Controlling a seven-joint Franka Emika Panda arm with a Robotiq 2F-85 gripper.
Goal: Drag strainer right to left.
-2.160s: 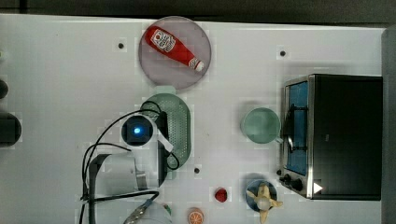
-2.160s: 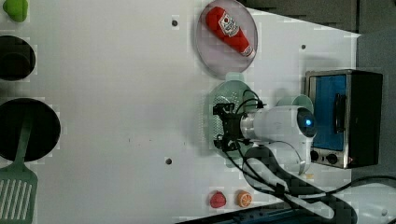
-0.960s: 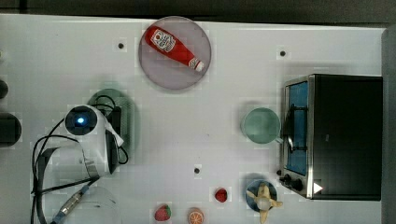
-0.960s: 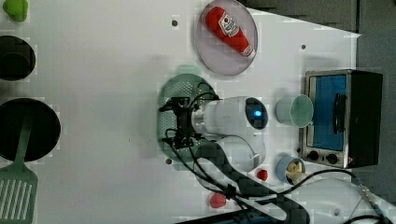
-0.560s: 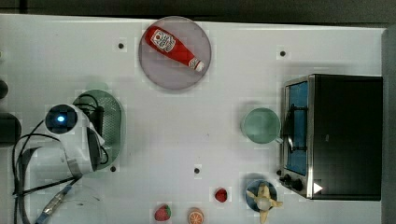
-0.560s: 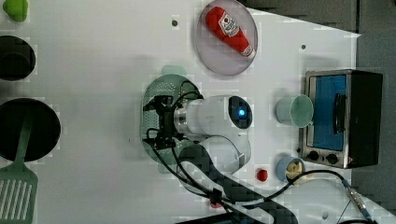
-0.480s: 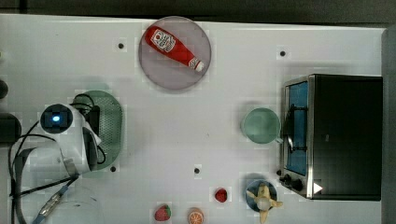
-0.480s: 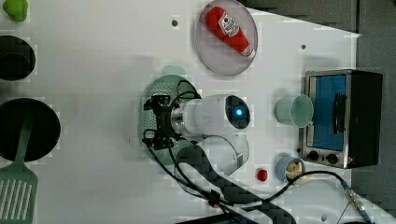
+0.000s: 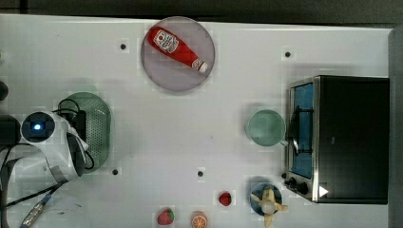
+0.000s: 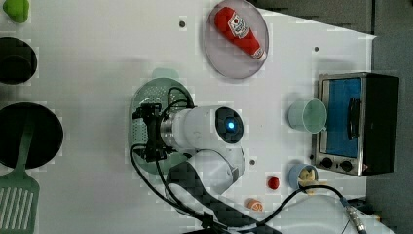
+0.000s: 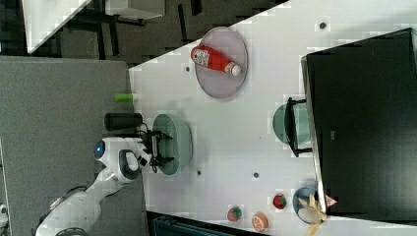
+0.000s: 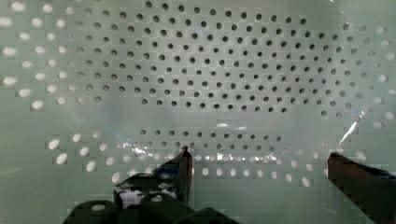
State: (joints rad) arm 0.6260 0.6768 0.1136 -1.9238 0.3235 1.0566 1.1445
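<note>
- The strainer (image 9: 95,126) lies near the top view's left edge of the tabletop (image 9: 199,128), well apart from the plate (image 9: 164,78) with the ketchup bottle (image 9: 177,49) and from the green cup (image 9: 265,127).
- The hand (image 12: 257,161) is down inside the strainer's bowl, fingers (image 12: 184,170) spread wide and pinching nothing; the wrist view shows the perforated floor between them.
- Judgement: the drag looks nearly done. To finish well, keep the fingers low against the inner wall, push level and slowly toward the top view's left, and stop short of the tabletop edge, since the strainer has little room left there.
- Judgement: the light plastic may tip or skid if pressed unevenly; lift straight up when leaving.
- Hard to make out: the arm (image 9: 52,142) covers the strainer's near rim in the top view, and in the left view cables (image 10: 160,180) cross it.
- Whether the fingertips touch the floor or wall cannot be told.
- The black pan (image 10: 29,134) and spatula (image 10: 19,200) are cut off at the left view's left edge.
</note>
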